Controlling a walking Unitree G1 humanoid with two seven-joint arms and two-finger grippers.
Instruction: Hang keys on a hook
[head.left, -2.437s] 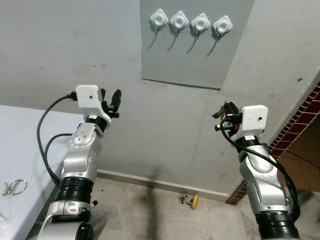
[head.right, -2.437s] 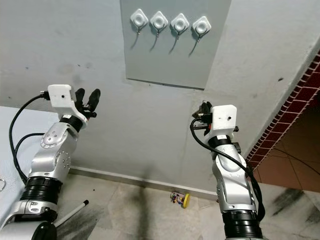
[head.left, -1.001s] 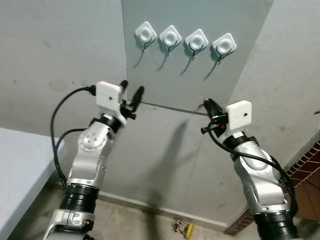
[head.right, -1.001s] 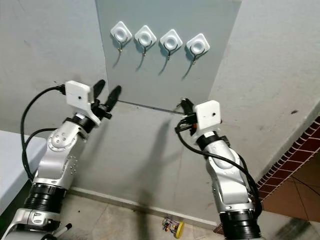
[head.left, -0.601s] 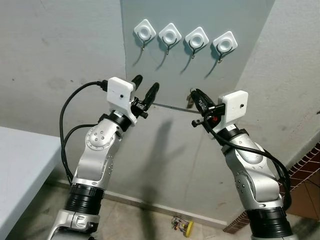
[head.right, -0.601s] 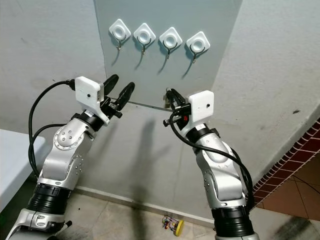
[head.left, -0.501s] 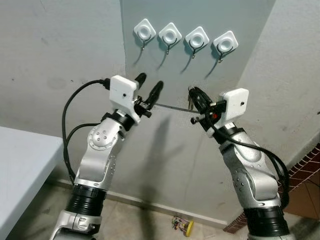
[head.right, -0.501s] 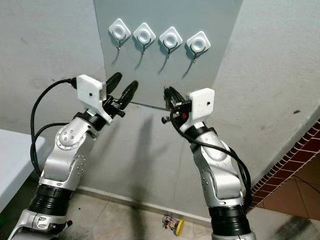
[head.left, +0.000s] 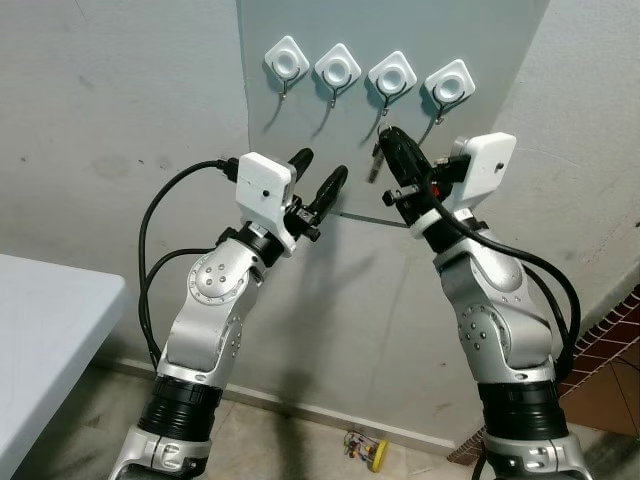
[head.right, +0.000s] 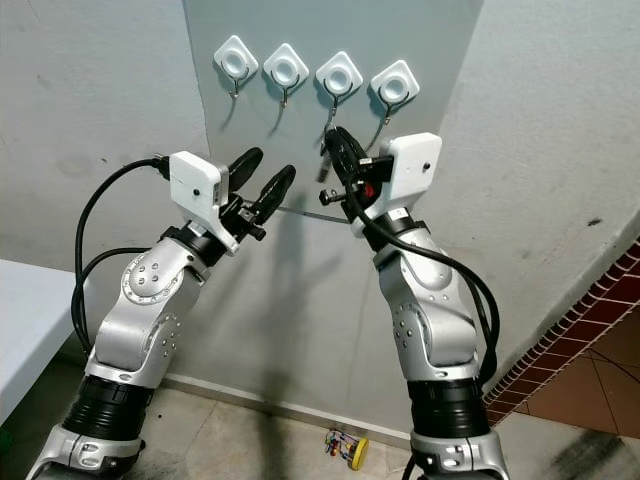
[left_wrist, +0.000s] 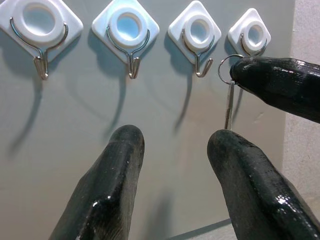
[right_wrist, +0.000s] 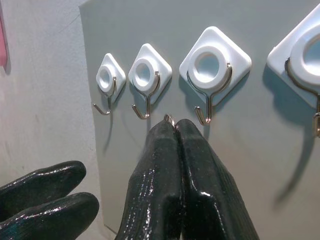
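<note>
Right wrist view, right gripper (right_wrist: 175, 131) clamping keys (left_wrist: 229, 95), below hooks (right_wrist: 210, 95)

My right claw (right_wrist: 175, 131) had rubbery black fingers with a wet-looking sheen, pinched on a thin shiny metal key ring (left_wrist: 226, 67). The hooks (right_wrist: 209, 80) were bent steel wire on glossy white plastic pads, stuck on a smooth matt grey panel (head.left: 500, 40).

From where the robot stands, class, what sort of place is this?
Probably a plain entry or utility corner of a home: four white wall hooks on a grey panel, bare plaster wall, tiled floor and a brick edge.
</note>
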